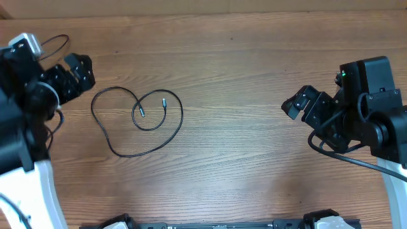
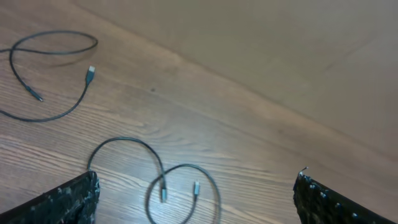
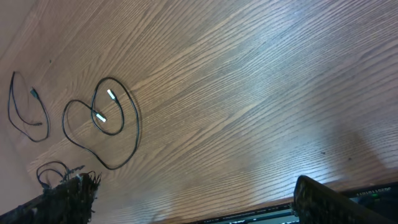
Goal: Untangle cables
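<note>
A light brown wood-grain bench (image 1: 254, 57) fills the overhead view, its grain running left to right. The left wrist view shows a plain tan surface beyond one bench edge. A pale sheen lies across the boards in the right wrist view.

A looped cable (image 1: 137, 124), thin and black, lies flat in the left half of the bench, about midway between the far and near edges. It curls into a wide loop on its left side and a small ring on its right, crossing itself once. The whole shape is longer left to right than near to far. Its two silver-tipped plugs (image 1: 163, 102) lie inside the small ring, close together but apart, each lined up roughly far to near.

A second cable (image 2: 50, 74) lies separately on the bench, well apart from the first, in a loose open loop with a pale plug at one end. In the right wrist view it sits near the bench edge. A third cord (image 3: 53, 169) curls small beside that camera's left finger, too unclear to describe.

The left gripper (image 1: 81, 71) hangs near the far left corner, just beside the looped cable, its fingers (image 2: 62, 202) spread wide, holding nothing. The right gripper (image 1: 297, 105) sits toward the right edge, fingers (image 3: 329, 199) likewise wide apart and empty.
</note>
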Controlling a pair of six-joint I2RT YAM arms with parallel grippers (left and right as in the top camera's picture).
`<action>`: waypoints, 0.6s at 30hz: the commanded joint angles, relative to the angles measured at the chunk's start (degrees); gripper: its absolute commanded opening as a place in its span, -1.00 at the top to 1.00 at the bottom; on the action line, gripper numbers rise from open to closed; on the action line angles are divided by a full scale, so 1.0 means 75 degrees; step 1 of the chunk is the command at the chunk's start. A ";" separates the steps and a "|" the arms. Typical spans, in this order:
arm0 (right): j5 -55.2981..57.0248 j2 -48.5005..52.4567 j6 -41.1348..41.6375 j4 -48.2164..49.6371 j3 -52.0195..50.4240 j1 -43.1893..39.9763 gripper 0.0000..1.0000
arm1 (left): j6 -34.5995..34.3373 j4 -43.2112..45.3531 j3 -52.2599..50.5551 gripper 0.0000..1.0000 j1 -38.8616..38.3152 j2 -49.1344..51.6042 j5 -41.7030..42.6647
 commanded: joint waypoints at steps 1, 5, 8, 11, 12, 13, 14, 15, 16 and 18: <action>0.0009 -0.0032 0.0023 0.0044 0.0012 0.0023 -1.00 | -0.0542 -0.0388 0.0169 -0.98 0.0006 -0.0565 0.0137; 0.0009 -0.0032 0.0026 0.0044 0.0012 0.0023 -1.00 | -0.0536 -0.0997 0.0169 -0.99 0.0009 -0.1128 -0.0213; 0.0009 -0.0032 0.0026 0.0044 0.0012 0.0023 -1.00 | -0.0536 -0.1428 0.0169 -0.99 0.0009 -0.1443 -0.0347; 0.0009 -0.0032 0.0023 0.0044 0.0012 0.0023 -1.00 | -0.0533 -0.1652 0.0169 -0.99 0.0009 -0.1521 -0.0347; 0.0009 -0.0032 0.0023 0.0044 0.0012 0.0023 -1.00 | -0.0533 -0.1705 0.0169 -0.99 0.0009 -0.1521 -0.0350; 0.0009 -0.0032 0.0023 0.0044 0.0012 0.0023 -1.00 | -0.0533 -0.1821 0.0166 -0.99 0.0009 -0.1513 -0.0347; 0.0009 -0.0032 0.0026 0.0044 0.0012 0.0023 -1.00 | -0.0533 -0.1891 0.0163 -1.00 0.0009 -0.1498 -0.0347; 0.0009 -0.0032 0.0023 0.0044 0.0012 0.0023 -1.00 | -0.0536 -0.2011 0.0163 -0.99 0.0009 -0.1469 -0.0347; 0.0009 -0.0032 0.0023 0.0044 0.0012 0.0023 -1.00 | -0.0533 -0.2078 0.0163 -0.99 0.0009 -0.1457 -0.0347; 0.0009 -0.0032 0.0026 0.0044 0.0012 0.0023 -1.00 | -0.0533 -0.2253 0.0163 -0.99 0.0009 -0.1402 -0.0347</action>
